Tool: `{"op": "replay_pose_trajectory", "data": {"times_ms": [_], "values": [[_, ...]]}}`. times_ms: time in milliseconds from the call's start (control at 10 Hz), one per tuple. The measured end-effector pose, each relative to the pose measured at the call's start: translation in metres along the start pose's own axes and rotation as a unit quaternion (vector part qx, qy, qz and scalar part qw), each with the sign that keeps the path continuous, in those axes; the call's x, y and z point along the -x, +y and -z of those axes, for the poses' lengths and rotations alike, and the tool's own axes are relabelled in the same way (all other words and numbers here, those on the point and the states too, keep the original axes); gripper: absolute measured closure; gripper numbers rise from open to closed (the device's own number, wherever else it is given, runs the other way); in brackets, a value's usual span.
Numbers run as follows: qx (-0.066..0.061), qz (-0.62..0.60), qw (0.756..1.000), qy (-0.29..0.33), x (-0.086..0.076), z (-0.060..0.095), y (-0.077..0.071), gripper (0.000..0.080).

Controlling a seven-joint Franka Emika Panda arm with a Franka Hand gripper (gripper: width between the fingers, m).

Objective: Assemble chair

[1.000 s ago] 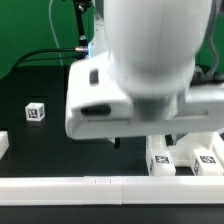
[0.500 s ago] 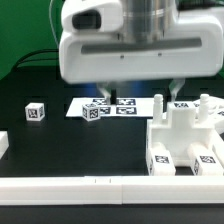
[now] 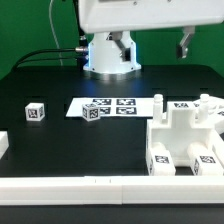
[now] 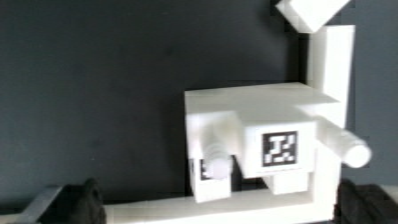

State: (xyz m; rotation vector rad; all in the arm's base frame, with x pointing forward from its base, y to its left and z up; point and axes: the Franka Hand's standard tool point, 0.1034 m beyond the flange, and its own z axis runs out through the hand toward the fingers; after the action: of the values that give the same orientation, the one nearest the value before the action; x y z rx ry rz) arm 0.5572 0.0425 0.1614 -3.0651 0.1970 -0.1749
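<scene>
Exterior view: the arm's two-finger gripper hangs high over the black table, jaws spread wide and empty.
At the exterior view's right stands the glossy white blocky plastic chair assembly, well below those jaws; a small white tagged cube sits far off at that view's left, another tagged block at the marker board's edge. Wrist view: the chair assembly lies straight beneath, tag up, dark fingertips wide apart. Risk: an off-centre descent could clip an upright post and shove or tip it.

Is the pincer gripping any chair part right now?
No, the pincer hangs open and empty, raised above the partly built chair.
</scene>
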Motion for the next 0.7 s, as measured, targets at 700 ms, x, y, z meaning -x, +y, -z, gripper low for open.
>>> {"op": "replay_pose_trajectory", "data": {"times_ms": [700], "values": [[0.006,-0.118,0.993,-0.019,0.046,-0.034,-0.041,0.0151]]}}
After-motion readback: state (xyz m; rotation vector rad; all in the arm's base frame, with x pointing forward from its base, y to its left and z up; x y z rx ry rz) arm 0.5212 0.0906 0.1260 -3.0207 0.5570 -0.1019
